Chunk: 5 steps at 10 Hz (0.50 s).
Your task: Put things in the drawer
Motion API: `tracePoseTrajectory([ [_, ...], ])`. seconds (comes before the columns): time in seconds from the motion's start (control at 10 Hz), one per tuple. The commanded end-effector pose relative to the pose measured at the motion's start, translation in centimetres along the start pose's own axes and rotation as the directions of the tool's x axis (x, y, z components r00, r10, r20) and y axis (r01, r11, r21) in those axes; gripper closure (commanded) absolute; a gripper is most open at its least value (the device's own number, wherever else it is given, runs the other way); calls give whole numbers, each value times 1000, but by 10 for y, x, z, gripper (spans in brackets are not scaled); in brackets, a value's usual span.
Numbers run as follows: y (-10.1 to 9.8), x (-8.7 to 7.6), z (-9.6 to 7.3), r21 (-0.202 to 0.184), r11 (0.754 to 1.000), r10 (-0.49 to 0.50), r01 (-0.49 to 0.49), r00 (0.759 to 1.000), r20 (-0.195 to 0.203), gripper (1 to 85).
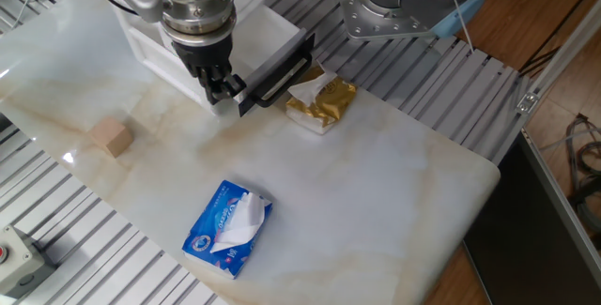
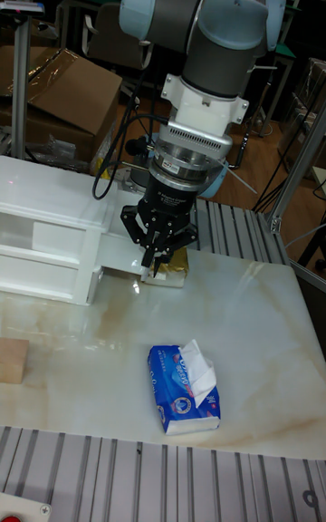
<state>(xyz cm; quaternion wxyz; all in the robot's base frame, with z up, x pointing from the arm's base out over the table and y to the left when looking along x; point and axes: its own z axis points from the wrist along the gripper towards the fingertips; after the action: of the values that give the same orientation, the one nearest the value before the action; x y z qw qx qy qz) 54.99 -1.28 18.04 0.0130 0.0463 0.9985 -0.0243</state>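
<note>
The small tan wooden cube (image 1: 110,137) rests on the marble table at the left, also at the left edge of the tall fixed view (image 2: 11,360). The white drawer (image 1: 272,44) with its black bar handle (image 1: 280,72) sticks out of the white cabinet (image 1: 155,44). My gripper (image 1: 225,91) points down at the handle's near end, far from the cube. Its fingers (image 2: 156,261) look pressed together with nothing between them. Whether they touch the handle I cannot tell. In the tall fixed view the handle is hidden behind the gripper.
A blue tissue pack (image 1: 230,227) lies toward the table's front. A gold tissue pack (image 1: 322,101) sits just right of the drawer front. Slatted metal rails (image 1: 84,249) border the table. A second robot base (image 1: 404,5) stands at the back.
</note>
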Motion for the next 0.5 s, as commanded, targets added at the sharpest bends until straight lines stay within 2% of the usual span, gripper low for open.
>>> tracePoseTrajectory([
  [0.0,7,-11,9,-61,998,-25,27,999,43,847],
  [0.1,1,-12,9,-41,997,-62,65,997,50,847],
  [0.3,4,-23,7,-48,996,-73,77,993,89,847],
  [0.4,4,-23,6,-43,996,-69,73,994,85,847],
])
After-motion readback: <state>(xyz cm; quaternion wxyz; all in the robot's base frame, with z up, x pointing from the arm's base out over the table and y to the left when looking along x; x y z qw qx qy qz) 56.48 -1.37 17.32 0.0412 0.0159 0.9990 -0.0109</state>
